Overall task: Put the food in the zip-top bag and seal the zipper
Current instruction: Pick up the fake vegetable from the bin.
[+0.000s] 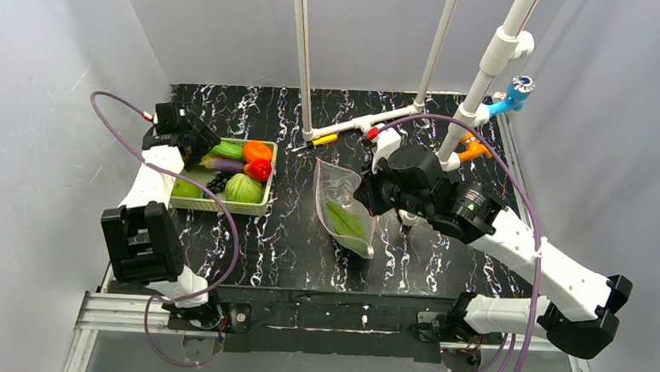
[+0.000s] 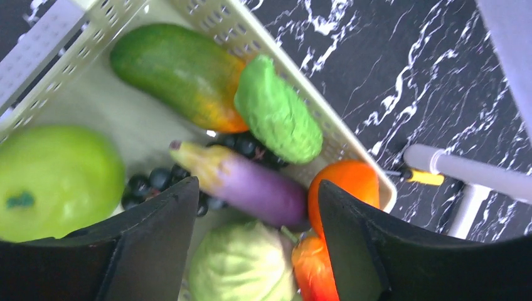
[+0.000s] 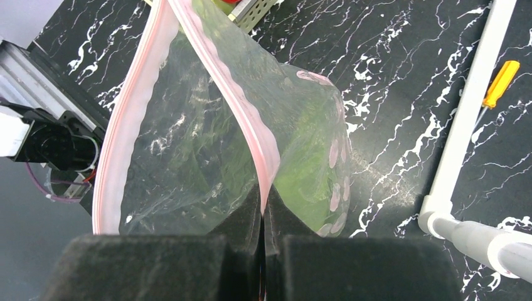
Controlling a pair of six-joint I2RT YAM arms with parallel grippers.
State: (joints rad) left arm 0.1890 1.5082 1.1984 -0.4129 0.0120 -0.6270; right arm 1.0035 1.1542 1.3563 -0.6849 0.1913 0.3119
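The clear zip-top bag [image 1: 343,204] lies mid-table with a green leafy piece [image 1: 346,221] inside. My right gripper [image 3: 262,210] is shut on one lip of its pink zipper [image 3: 248,119] and holds the mouth open; the leaf [image 3: 307,163] shows through the plastic. My left gripper [image 2: 257,207] is open above the pale green basket [image 2: 348,147]. Below its jaws lie a purple eggplant [image 2: 251,185], a pale cabbage [image 2: 241,263], an orange [image 2: 342,185] and a red-orange piece [image 2: 310,269]. A green apple [image 2: 53,179], dark grapes [image 2: 147,185], a mango [image 2: 179,72] and a bumpy green piece [image 2: 276,113] lie there too.
The basket [image 1: 262,201] sits at the left of the table. White pipe frame legs [image 1: 303,65] stand behind the bag, with a yellow-handled screwdriver [image 1: 322,140] at their base. An orange and a blue clamp [image 1: 506,97] hang at the back right.
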